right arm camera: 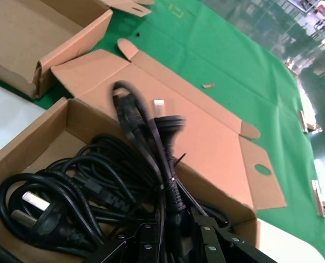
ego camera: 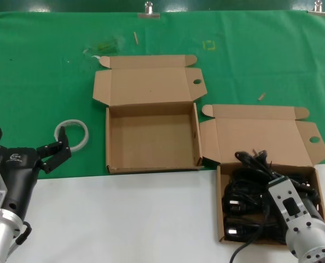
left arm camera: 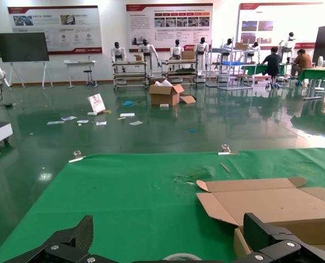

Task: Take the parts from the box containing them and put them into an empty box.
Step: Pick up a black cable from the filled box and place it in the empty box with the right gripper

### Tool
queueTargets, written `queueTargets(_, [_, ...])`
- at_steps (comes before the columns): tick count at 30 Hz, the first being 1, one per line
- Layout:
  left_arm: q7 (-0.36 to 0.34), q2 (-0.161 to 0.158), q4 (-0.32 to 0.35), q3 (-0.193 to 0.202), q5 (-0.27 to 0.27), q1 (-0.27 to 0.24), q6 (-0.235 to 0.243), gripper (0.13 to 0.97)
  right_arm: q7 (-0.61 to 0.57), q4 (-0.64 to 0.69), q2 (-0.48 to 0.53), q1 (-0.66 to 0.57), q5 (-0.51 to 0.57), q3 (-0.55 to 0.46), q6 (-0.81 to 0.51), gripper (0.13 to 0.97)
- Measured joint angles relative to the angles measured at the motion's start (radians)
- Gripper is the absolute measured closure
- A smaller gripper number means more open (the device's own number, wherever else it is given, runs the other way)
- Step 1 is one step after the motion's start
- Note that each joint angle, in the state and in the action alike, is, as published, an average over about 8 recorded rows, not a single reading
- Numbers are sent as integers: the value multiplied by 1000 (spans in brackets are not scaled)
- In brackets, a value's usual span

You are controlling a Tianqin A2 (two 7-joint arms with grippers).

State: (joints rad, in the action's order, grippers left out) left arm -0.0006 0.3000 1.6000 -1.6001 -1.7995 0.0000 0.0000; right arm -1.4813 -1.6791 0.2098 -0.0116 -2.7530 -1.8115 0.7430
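The parts (ego camera: pixel 242 204), black looped power cords with plugs, fill the box containing them (ego camera: pixel 219 219) at the lower right. Its lid (ego camera: pixel 258 139) lies folded back. My right gripper (ego camera: pixel 265 179) is down in that box, shut on one cord bundle (right arm camera: pixel 146 131). That bundle's plug ends (ego camera: pixel 254 157) stick up over the box's rear wall. In the right wrist view the right gripper (right arm camera: pixel 176 233) has the cord pinched between its jaws. The empty box (ego camera: pixel 151 139) stands open in the middle. My left gripper (ego camera: pixel 27 143) hovers open at the lower left, holding nothing.
A white tape ring (ego camera: pixel 85 137) lies on the green cloth between the left gripper and the empty box. The left wrist view shows the open left gripper (left arm camera: pixel 170 241) above this ring (left arm camera: pixel 179 256), with the empty box's lid (left arm camera: pixel 272 203) beside it. White tabletop (ego camera: pixel 151 219) runs along the front.
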Motion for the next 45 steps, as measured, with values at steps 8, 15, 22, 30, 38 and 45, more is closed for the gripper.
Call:
queueTargets(8, [0,0,0,0,0,0,0,132,-33,-81,0,3,0,-9,69,856])
queueTargets(15, [0,0,0,0,0,0,0,132,-61,-175,0,-1,0,-35,150,863])
queueTargets(22, [0,0,0,0,0,0,0,132,-56,-222,0,-41,0,-95,192,863])
queueTargets(30, [0,0,0,0,0,0,0,132,-7,-127,0,-132,0,-179,132,863])
queueTargets(38, [0,0,0,0,0,0,0,132,32,-22,0,-209,0,-240,65,863])
queueTargets(45, [0,0,0,0,0,0,0,132,89,85,1,-305,0,-334,-3,863])
